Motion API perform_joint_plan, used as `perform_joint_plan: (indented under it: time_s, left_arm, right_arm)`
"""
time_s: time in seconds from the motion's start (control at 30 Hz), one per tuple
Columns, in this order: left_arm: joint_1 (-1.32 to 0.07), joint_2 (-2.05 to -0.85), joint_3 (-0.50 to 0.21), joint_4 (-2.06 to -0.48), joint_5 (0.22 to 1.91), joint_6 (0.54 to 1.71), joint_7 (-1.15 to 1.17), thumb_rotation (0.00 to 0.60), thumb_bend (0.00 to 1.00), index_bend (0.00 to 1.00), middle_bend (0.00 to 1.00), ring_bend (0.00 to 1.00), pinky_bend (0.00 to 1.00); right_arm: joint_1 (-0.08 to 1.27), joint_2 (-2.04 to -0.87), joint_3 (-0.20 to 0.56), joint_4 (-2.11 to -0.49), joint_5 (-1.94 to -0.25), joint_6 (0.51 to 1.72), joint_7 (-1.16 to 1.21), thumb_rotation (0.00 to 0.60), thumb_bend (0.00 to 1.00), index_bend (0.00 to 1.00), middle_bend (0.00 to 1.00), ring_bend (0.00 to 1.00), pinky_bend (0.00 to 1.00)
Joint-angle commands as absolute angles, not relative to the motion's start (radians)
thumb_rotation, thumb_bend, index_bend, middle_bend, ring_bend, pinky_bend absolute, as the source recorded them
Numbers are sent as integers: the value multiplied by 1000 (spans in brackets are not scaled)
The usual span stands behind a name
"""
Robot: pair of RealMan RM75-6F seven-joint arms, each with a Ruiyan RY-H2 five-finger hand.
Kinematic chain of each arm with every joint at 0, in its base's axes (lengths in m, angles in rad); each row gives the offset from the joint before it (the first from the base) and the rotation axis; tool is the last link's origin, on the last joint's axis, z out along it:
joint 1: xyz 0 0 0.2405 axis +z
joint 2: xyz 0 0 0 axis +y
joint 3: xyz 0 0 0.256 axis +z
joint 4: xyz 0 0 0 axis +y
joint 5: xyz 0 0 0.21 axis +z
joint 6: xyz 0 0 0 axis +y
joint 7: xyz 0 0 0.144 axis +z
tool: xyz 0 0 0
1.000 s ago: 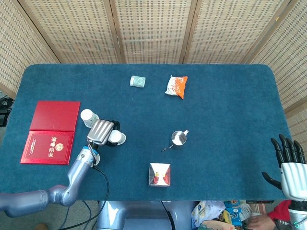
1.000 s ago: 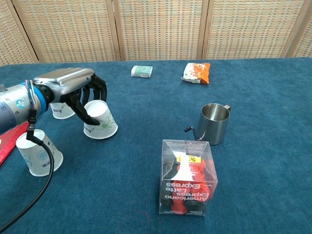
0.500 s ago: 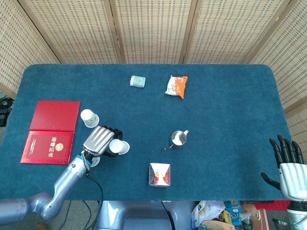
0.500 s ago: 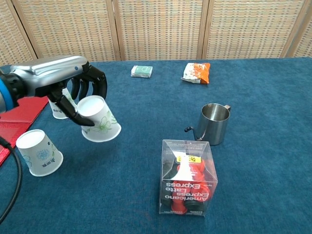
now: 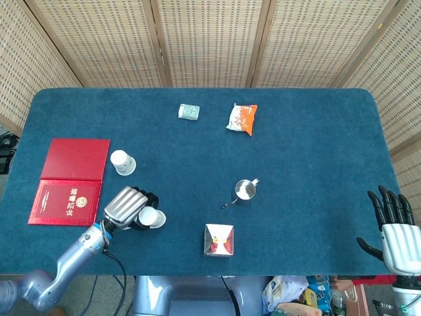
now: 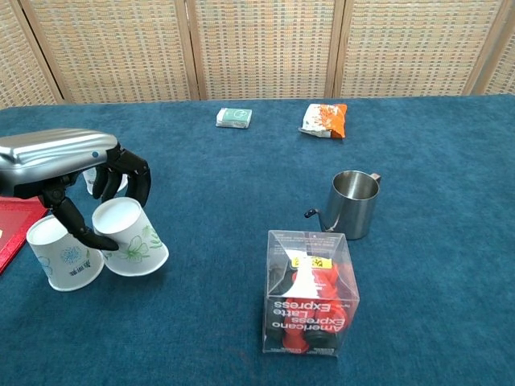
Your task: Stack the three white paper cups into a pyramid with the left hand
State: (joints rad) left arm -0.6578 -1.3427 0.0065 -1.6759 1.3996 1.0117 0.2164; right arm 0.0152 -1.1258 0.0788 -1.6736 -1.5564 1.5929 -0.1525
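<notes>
Left hand point(image 6: 76, 173) grasping an upside-down paper cup point(image 6: 129, 239) between thumb and fingers, holding it tilted just beside a second cup point(image 6: 63, 252) standing upside down on the blue worktop point(image 6: 241, 185), under the palm; whether the two are touching, cannot tell. Third cup point(image 5: 122, 162) sitting beyond the hand, apart from it. Right hand point(image 5: 395, 227) hanging released, fingers spread, well apart over the worktop's far right edge
</notes>
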Motion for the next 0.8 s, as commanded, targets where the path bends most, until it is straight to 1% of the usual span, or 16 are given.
perform_joint_plan:
  time_s: [0.03, 0.53, 0.6, 0.73, 0.8]
  left_arm:
    - [-663, -1333, 16, -1647, 1418, 978, 158, 600, 140, 505, 511, 527, 486]
    - [-658, -1346, 24, -1585, 1440, 956, 131, 600, 141, 505, 481, 492, 441]
    - [-656, -1346, 25, -1581, 1441, 955, 138, 600, 141, 505, 481, 489, 429]
    - [-653, -1340, 25, -1583, 1438, 952, 141, 600, 140, 505, 480, 485, 366]
    - [-652, -1333, 28, -1585, 1439, 947, 140, 600, 140, 505, 480, 484, 357]
  right_arm:
    - [17, -1127, 78, -1673, -1555, 1588, -154, 600, 0, 0, 0, 0, 0]
    - [17, -1128, 76, -1671, -1555, 1589, -157, 600, 0, 0, 0, 0, 0]
    - [17, -1128, 76, -1671, -1555, 1589, -156, 600, 0, 0, 0, 0, 0]
    - [18, -1129, 76, -1671, -1555, 1589, -157, 600, 0, 0, 0, 0, 0]
    - [18, -1129, 76, -1671, -1555, 1588, -157, 600, 0, 0, 0, 0, 0]
